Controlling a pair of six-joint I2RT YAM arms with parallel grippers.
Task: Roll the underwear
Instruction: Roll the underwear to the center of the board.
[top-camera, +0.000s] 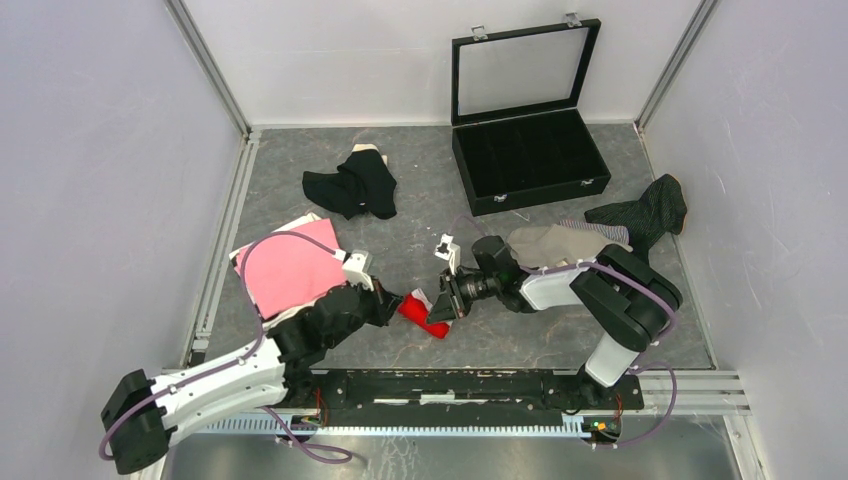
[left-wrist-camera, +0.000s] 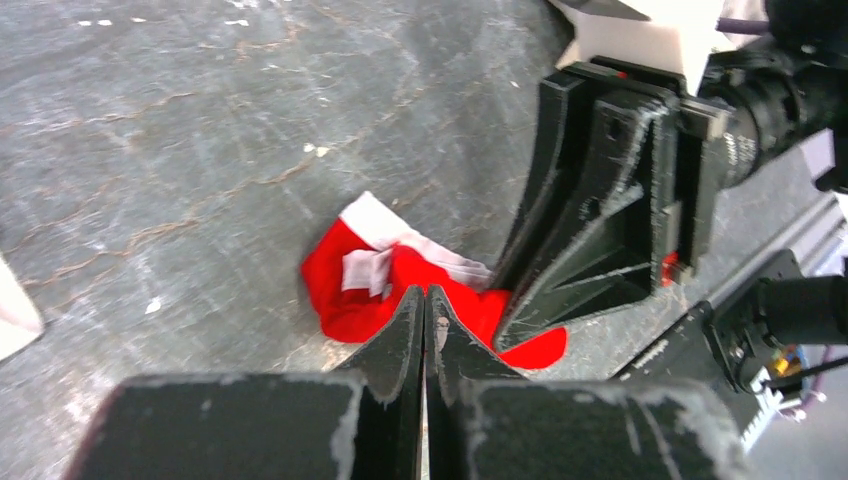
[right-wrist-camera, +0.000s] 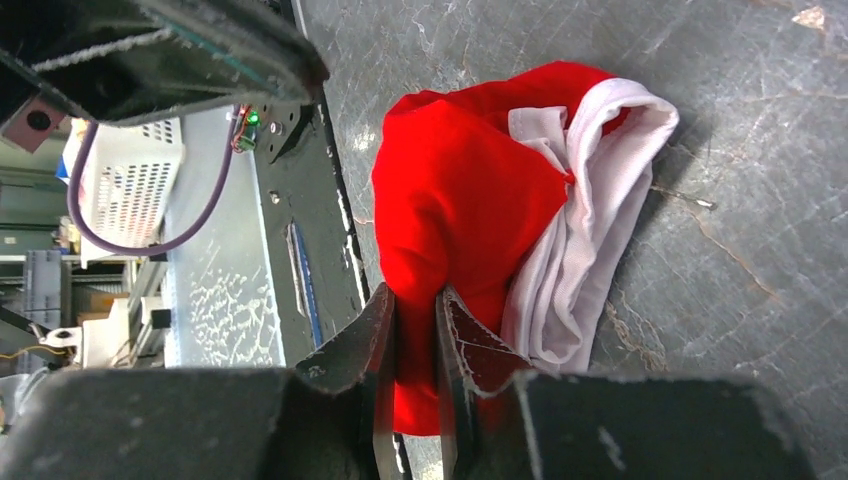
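**First garment in work, four others wait**

The task is, in my judgement, at an early stage. Only the red underwear (right-wrist-camera: 460, 190) is being handled. It lies crumpled on the near middle of the surface (top-camera: 420, 215), between the two arms, as a loose bundle and not a tight roll. Its white waistband shows on one side, partly folded under the red cloth.

The right end effector (right-wrist-camera: 415, 295) pinches a fold of the red cloth. The left end effector (left-wrist-camera: 425, 295) is fully closed, with its tips at the edge of the same garment; I cannot tell if it catches cloth.

The black garment (top-camera: 352, 185), pink garment (top-camera: 290, 268), beige garment (top-camera: 555, 243) and pinstriped garment (top-camera: 645, 212) lie unrolled around it. The case (top-camera: 530, 150) stands open at the far side.
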